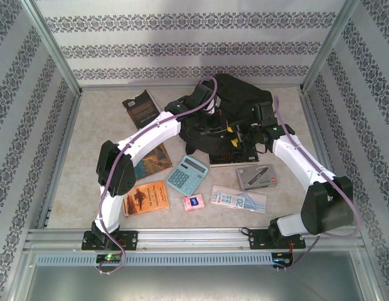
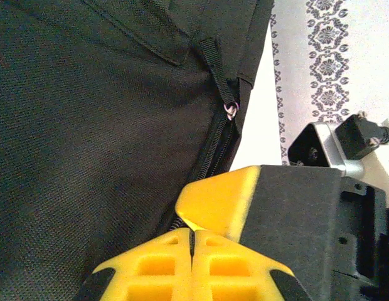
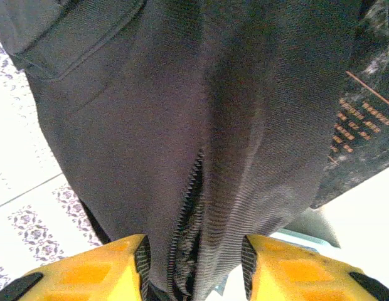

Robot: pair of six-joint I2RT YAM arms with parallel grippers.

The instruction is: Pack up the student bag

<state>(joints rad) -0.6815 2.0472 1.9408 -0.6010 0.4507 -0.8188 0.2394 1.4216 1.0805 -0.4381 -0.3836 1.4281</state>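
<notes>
Nearest me on the table [image 1: 75, 188] I see an orange book [image 1: 145, 198] at the left, a small pink item [image 1: 194, 202] and a flat packet [image 1: 239, 199] printed with a 20. Just beyond them lie a light-blue calculator [image 1: 187, 174] and a grey box [image 1: 257, 177], and a brown book [image 1: 158, 158] sits partly under my left arm [image 1: 150, 135]. Farther off at the left is a dark paperback [image 1: 141, 108]. The student bag [image 1: 238, 100] sits at the far centre of the table, with a black book [image 1: 231, 155] with orange lettering at its near edge. Both arms reach onto the bag. The left fingers [image 2: 175, 260] are pressed fully together right at the bag's zipper [image 2: 213, 144], below its pull tab [image 2: 230, 111]; I cannot tell whether any cloth is caught between them. The right fingers [image 3: 88, 273] stand partway apart, closing on a fold of the bag's fabric with a zipper line running down between them.
</notes>
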